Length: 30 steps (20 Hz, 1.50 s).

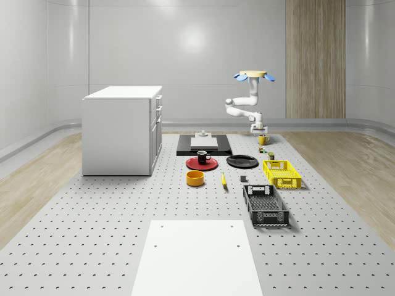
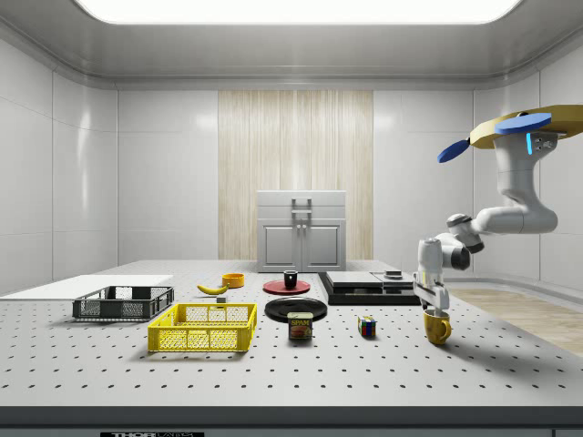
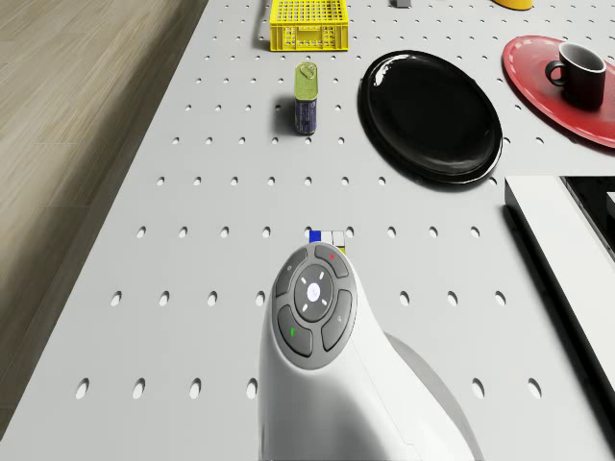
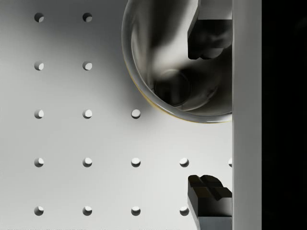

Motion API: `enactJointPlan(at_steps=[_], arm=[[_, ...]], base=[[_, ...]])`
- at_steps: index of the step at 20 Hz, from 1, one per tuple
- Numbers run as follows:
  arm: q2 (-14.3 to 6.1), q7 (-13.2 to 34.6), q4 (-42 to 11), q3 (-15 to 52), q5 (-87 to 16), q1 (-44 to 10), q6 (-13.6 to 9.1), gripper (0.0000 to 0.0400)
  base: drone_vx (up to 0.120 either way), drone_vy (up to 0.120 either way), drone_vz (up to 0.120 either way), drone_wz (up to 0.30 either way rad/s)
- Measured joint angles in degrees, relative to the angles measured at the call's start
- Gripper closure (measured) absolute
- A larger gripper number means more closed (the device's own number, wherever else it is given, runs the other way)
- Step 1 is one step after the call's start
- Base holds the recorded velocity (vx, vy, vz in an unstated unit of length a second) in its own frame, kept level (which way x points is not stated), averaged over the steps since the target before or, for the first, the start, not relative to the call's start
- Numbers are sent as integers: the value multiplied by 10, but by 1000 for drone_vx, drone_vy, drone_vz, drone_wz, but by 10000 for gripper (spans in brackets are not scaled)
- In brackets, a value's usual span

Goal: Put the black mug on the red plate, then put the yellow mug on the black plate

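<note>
The black mug (image 1: 203, 156) stands on the red plate (image 1: 202, 164), also seen from the side as the black mug (image 2: 291, 279) on the red plate (image 2: 275, 288). The black plate (image 1: 242, 161) lies bare beside it. The yellow mug (image 2: 437, 328) stands upright on the table at the far right of the side view. My gripper (image 2: 435, 299) hangs open just above its rim. In the wrist view one finger (image 4: 211, 36) is over the mug's inside (image 4: 163, 57) and the other (image 4: 206, 196) is outside the wall. The drone (image 1: 253, 76) hovers above the table's far right corner.
A can (image 2: 300, 326) and a colour cube (image 2: 366, 326) stand between the yellow mug and the black plate (image 2: 296, 309). A yellow basket (image 1: 282, 173), a black basket (image 1: 265, 204), a yellow bowl (image 1: 195, 178), a banana (image 1: 223, 179) and a white cabinet (image 1: 123, 129) are further off.
</note>
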Motion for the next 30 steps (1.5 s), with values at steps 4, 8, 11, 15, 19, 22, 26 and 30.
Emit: enactJointPlan(at_steps=[4, 8, 11, 15, 19, 22, 26, 30], arm=[[1, 0, -1, 2, 1, 1, -2, 225], [2, -1, -2, 2, 1, 2, -3, 266], [3, -1, -2, 3, 2, 2, -5, 279], [2, -1, -10, 18, 15, 6, -13, 286], [0, 0, -20, 41, 36, 11, -24, 288], [-1, 0, -25, 51, 46, 13, -29, 289], [-3, 1, -28, 59, 53, 14, -31, 290], [-4, 2, -29, 62, 57, 13, -32, 290]], base=[[0, 0, 0, 0], [0, 0, 0, 0], [0, 0, 0, 0], [0, 0, 30, 0], [50, -50, 120, 0], [120, -120, 27, 0], [120, -120, 0, 0], [120, -120, 0, 0]])
